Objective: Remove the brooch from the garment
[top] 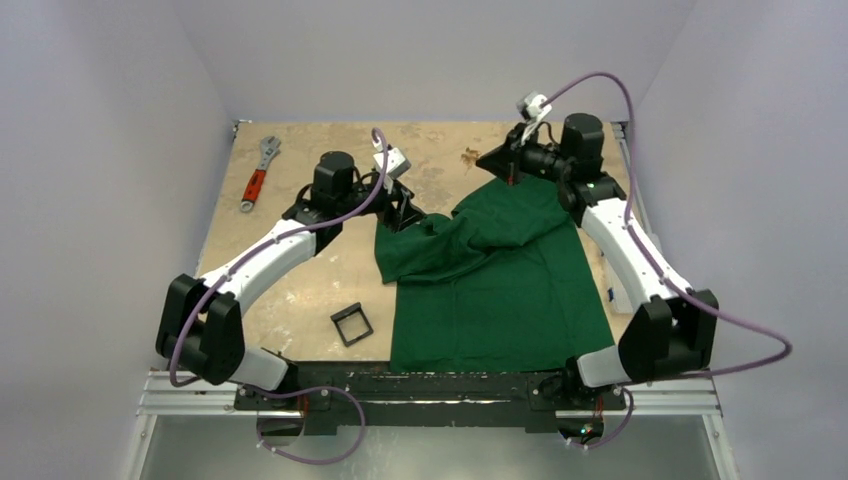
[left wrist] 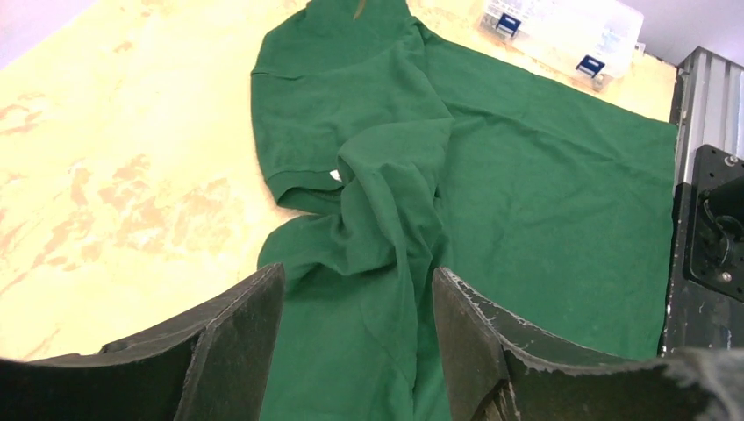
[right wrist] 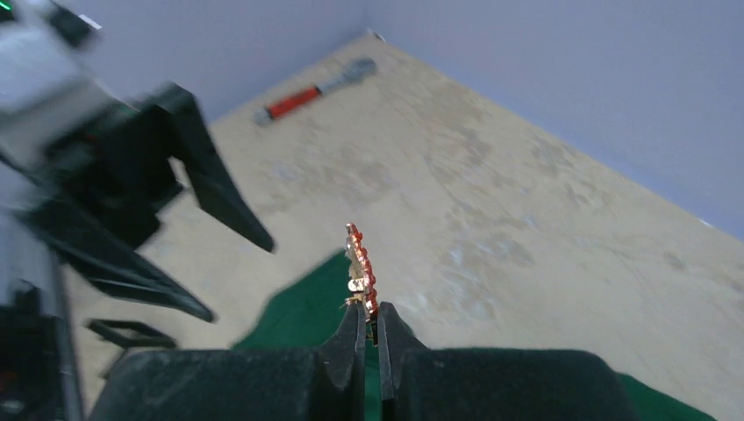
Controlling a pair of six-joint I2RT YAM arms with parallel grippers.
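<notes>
The dark green garment (top: pixel 500 290) lies on the table, its upper left part bunched in folds. My right gripper (top: pixel 512 172) is at the garment's far edge, shut on the brooch (right wrist: pixel 361 267), a tiny orange-red jagged ornament that sticks up from the fingertips (right wrist: pixel 355 320). The green cloth (right wrist: pixel 303 311) lies below it, and the brooch appears apart from it. My left gripper (top: pixel 405 212) is open and empty over the bunched cloth (left wrist: pixel 386 202); in the left wrist view its fingers (left wrist: pixel 237 324) straddle a fold. It also shows blurred in the right wrist view (right wrist: pixel 175 202).
A red-handled wrench (top: pixel 258 175) lies at the far left, also in the right wrist view (right wrist: pixel 307 92). A small black square frame (top: pixel 352 324) lies left of the garment's hem. A clear plastic box (left wrist: pixel 561 26) sits at the table's right edge.
</notes>
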